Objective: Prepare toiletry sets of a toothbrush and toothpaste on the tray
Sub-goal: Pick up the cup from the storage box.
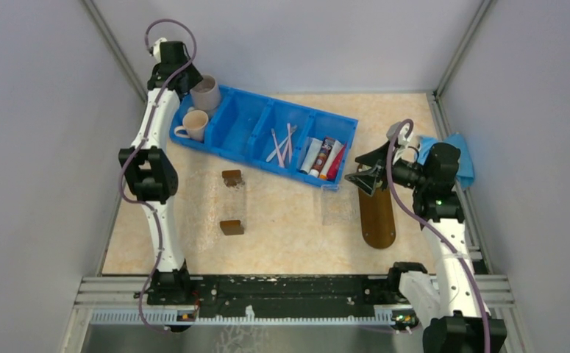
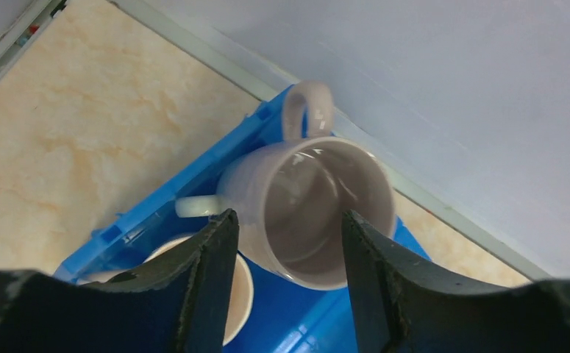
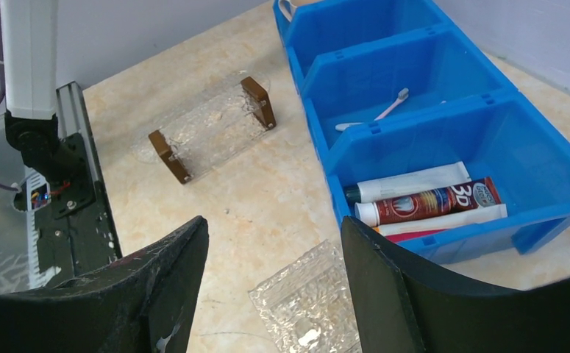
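Looks like a grab at the upper mug [image 2: 311,206] with the left claw [image 2: 289,220], up in the far left corner of the tabletop, and not yet at any brush or tube. Stands spread, one black finger outside the mug and the other over its mouth. Cannot tell whether either finger touches the wall.

To do it well:
- Centre across the rim.
- Keep clear of the handle on the far side.
- Squeeze gently on the smooth glaze.
- Lift straight up before swinging away, given the lean on the lower mug [image 1: 193,123] in the same end compartment of the blue bin [image 1: 290,104].

Reaches long with the left arm, stretched from the near edge up along the left edge, wrist tipped down over the bin's end. Holds the right arm folded, elbow toward the right edge. Keeps the right claw [image 3: 274,224] spread, pinching nothing, above the far end of the tray [image 1: 378,217].

Shows the tray near the right edge, lengthwise toward the near edge, bare where visible. Finds the toothbrushes [image 1: 282,144] in the bin's third compartment. Finds the toothpaste tubes [image 1: 324,157] in the end compartment nearest the tray, well apart from the left claw and near the right one.
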Controlling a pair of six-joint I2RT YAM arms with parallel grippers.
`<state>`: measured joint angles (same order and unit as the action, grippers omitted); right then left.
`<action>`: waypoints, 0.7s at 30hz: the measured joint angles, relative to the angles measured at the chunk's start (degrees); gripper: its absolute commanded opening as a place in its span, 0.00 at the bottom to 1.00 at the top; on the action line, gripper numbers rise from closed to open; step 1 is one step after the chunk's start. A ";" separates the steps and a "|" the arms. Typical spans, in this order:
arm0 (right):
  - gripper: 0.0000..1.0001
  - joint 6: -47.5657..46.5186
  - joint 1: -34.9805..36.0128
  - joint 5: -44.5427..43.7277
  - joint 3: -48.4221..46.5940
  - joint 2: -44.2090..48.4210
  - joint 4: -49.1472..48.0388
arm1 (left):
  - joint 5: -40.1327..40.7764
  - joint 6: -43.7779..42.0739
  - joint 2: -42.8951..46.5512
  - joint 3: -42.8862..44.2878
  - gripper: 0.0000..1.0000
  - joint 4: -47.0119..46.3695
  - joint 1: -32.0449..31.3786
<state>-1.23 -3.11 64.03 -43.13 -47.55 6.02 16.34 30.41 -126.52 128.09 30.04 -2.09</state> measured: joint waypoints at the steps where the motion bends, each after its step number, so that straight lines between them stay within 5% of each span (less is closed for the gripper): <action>1: 0.66 -0.13 0.00 -0.02 0.00 -0.15 0.13 | 0.26 0.00 -0.72 0.52 0.59 0.59 0.15; 13: 0.66 -1.14 0.02 -0.35 0.00 -1.01 1.49 | 0.59 -0.70 -5.99 3.39 0.47 2.12 1.11; 21: 0.66 -1.57 0.02 -0.52 0.00 -1.55 2.12 | -1.14 -0.66 -8.85 4.22 0.27 2.08 1.84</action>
<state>-2.81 -3.09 63.51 -43.13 -49.10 8.14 15.20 29.76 -135.37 132.31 32.12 -0.25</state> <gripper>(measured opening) 0.660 0.346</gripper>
